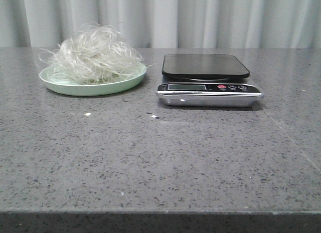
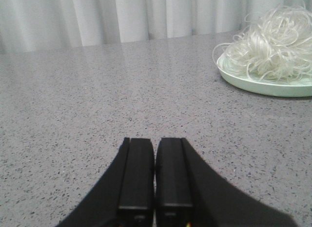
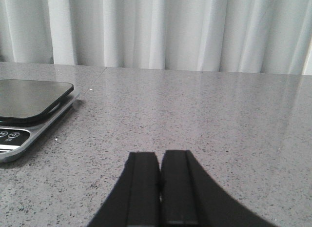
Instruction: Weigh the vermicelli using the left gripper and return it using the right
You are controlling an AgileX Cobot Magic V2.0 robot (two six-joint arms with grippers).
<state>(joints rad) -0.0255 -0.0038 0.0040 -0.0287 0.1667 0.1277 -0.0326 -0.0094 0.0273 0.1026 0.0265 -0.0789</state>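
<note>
**Noodles on the plate, scale bare**

The left end effector shows only in its own wrist view. Its two black fingers are pressed together with nothing between them. It sits low over the grey speckled stone counter, well apart from the plate.

On the left side of the counter, near the back, sits a round pale green plate. The vermicelli, a fluffy heap of thin, curly, see-through white noodle strands, lies piled on this plate. The heap is almost as wide as the plate, and a few loops hang out past the rim.

Just beside the plate, to its right, stands a silver kitchen scale. It has a flat black top with rounded corners, and nothing is on it. On its front there is a small grey screen and a row of little round buttons, one of them red.

The right end effector also shows only in its own wrist view. Its black fingers are pressed together and hold nothing. It sits low over the counter, near the scale.

A white pleated curtain hangs behind the counter.
</note>
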